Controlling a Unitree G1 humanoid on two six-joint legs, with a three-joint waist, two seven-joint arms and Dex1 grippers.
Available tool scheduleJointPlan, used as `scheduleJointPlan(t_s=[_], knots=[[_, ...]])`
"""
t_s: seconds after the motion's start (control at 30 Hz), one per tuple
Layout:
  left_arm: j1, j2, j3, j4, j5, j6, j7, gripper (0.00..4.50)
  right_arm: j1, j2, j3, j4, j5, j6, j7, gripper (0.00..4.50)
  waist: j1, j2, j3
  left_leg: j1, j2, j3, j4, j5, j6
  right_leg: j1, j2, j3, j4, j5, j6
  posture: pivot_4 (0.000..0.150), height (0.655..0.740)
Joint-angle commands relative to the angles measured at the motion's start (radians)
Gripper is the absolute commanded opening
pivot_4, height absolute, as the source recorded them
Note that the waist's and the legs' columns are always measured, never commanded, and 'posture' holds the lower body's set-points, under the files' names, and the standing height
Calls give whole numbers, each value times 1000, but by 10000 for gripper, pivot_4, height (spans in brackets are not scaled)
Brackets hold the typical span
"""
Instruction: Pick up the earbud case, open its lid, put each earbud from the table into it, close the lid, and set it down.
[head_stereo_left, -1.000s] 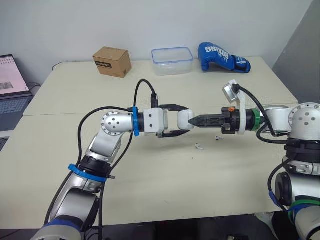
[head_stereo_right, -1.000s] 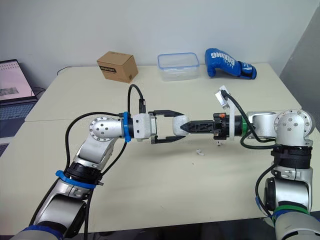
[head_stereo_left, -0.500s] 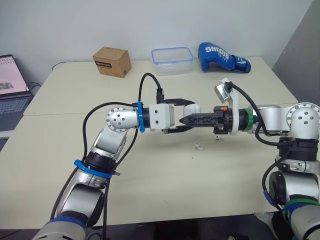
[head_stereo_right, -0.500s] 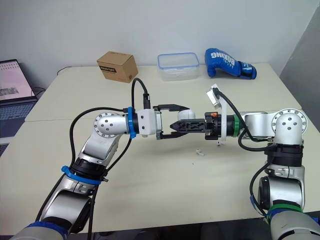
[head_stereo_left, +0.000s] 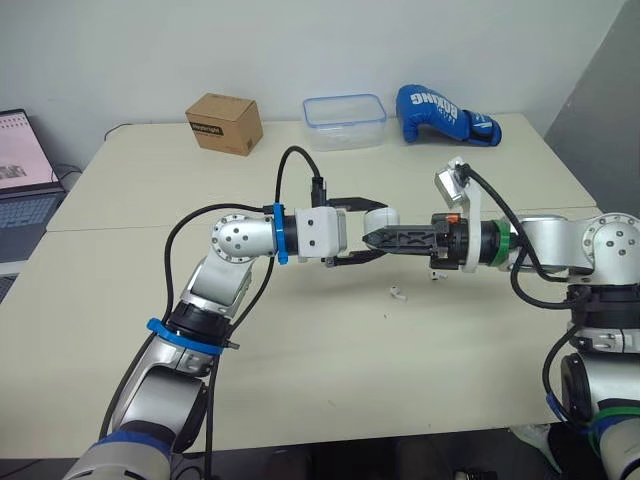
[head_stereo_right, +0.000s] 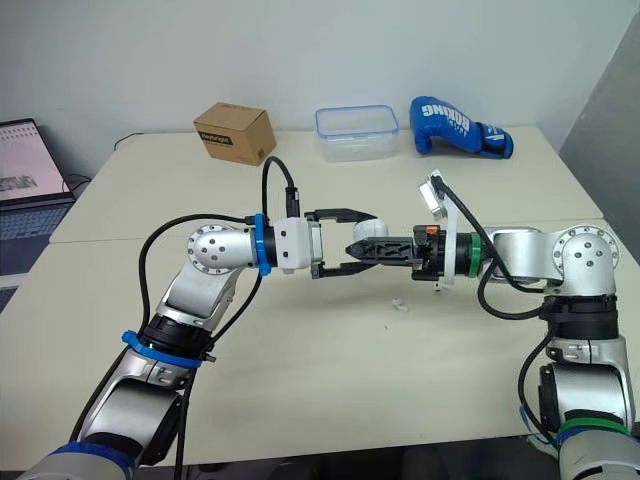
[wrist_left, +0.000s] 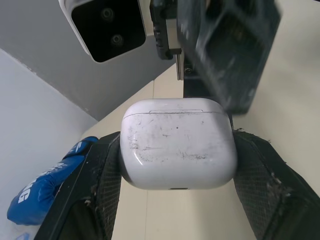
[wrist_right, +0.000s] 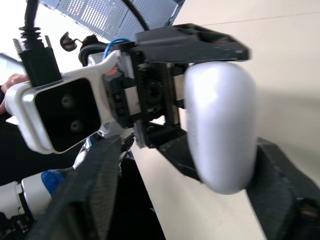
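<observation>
While left tool clamps earbud case, eye view shows earbud.

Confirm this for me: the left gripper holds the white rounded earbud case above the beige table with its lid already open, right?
Not quite. The left wrist view shows the white rounded earbud case with its lid shut, the seam closed all along. The rest holds: the left gripper grips it above the beige table.

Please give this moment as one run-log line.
left pincer: shut on earbud case | right pincer: open around case | lid: closed | earbuds: on table
</observation>
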Motion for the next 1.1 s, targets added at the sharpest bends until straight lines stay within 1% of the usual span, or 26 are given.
scheduleJointPlan(t_s=[0.03, 0.13, 0.17, 0.27, 0.4, 0.43, 0.63, 0.7, 0.73, 0.8, 0.9, 0.93, 1.1], knots=[[-22, 4, 15, -22, -1, -2, 11, 27787, -12, -23, 19, -32, 90, -43, -3, 32490, 0, 0, 0, 0, 0, 0, 0, 0, 0, 0, 0, 0, 0, 0, 0, 1500, 7307], [-20, 5, 14, -24, 0, -2, 9, 27787, -10, -41, 42, -36, 115, -67, -11, 32490, 0, 0, 0, 0, 0, 0, 0, 0, 0, 0, 0, 0, 0, 0, 0, 1500, 7307], [-20, 6, 13, -22, 1, -4, 8, 27787, -9, -45, 47, -37, 120, -75, -13, 30717, 0, 0, 0, 0, 0, 0, 0, 0, 0, 0, 0, 0, 0, 0, 0, 1500, 7307], [-18, 8, 12, -23, 2, -4, 7, 27787, -6, -59, 62, -43, 136, -95, -16, 23460, 0, 0, 0, 0, 0, 0, 0, 0, 0, 0, 0, 0, 0, 0, 0, 1500, 7307], [-17, 5, 13, -29, -5, 8, 8, 27787, -3, -70, 75, -50, 144, -110, -13, 9782, 0, 0, 0, 0, 0, 0, 0, 0, 0, 0, 0, 0, 0, 0, 0, 1500, 7307], [-17, 5, 12, -30, -6, 9, 7, 27787, -3, -72, 77, -51, 144, -113, -12, 8824, 0, 0, 0, 0, 0, 0, 0, 0, 0, 0, 0, 0, 0, 0, 0, 1500, 7307], [-10, 14, 9, -35, -11, 22, 0, 27787, 0, -75, 80, -58, 144, -119, -3, 8829, 0, 0, 0, 0, 0, 0, 0, 0, 0, 0, 0, 0, 0, 0, 0, 1500, 7307], [-7, 17, 9, -42, -23, 43, -9, 27787, 0, -76, 82, -63, 144, -119, 2, 8829, 0, 0, 0, 0, 0, 0, 0, 0, 0, 0, 0, 0, 0, 0, 0, 1500, 7307], [-8, 27, 5, -55, -43, 87, -33, 27787, 1, -76, 82, -65, 144, -118, 6, 8829, 0, 0, 0, 0, 0, 0, 0, 0, 0, 0, 0, 0, 0, 0, 0, 1500, 7307], [-7, 44, 1, -82, -77, 154, -70, 34909, 1, -76, 83, -67, 144, -119, 11, 8829, 0, 0, 0, 0, 0, 0, 0, 0, 0, 0, 0, 0, 0, 0, 0, 1500, 7307], [0, 38, 23, -106, -101, 174, -53, 43932, 2, -77, 85, -68, 144, -123, 16, 8829, 0, 0, 0, 0, 0, 0, 0, 0, 0, 0, 0, 0, 0, 0, 0, 1500, 7307], [3, 49, 27, -123, -119, 208, -67, 44835, 3, -78, 87, -68, 144, -126, 17, 8829, 0, 0, 0, 0, 0, 0, 0, 0, 0, 0, 0, 0, 0, 0, 0, 1500, 7307], [13, 138, 59, -202, -216, 396, -138, 44835, 6, -83, 91, -73, 122, -134, 28, 8829, -3, 0, 0, 0, 0, -1, 0, 0, 0, 0, 1, 0, 0, 0, 0, 1500, 7307]])
